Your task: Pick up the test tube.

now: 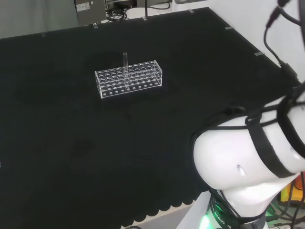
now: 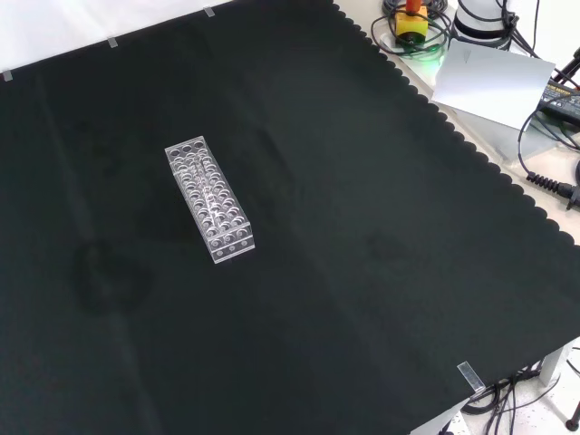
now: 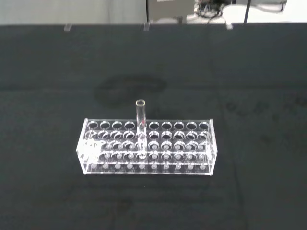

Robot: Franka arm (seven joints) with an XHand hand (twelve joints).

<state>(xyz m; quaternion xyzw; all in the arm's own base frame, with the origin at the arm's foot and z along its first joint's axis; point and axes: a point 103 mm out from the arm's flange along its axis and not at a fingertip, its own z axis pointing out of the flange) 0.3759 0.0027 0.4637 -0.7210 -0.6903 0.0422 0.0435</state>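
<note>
- Black cloth (image 1: 71, 143) covers the whole bench, with a scalloped edge on the near side in the head view.
- One clear rack (image 1: 129, 78) full of round holes stands alone on the cloth, left of my white arm link (image 1: 248, 167) in the head view.
- One clear test tube (image 3: 141, 125) stands upright in the rack, its open top well above the rack's top plate, in a hole toward the far row as the head view shows it.
- My hand: I cannot tell whether its fingers are spread or curled.
- Nothing of mine touches the tube or the rack.
</note>
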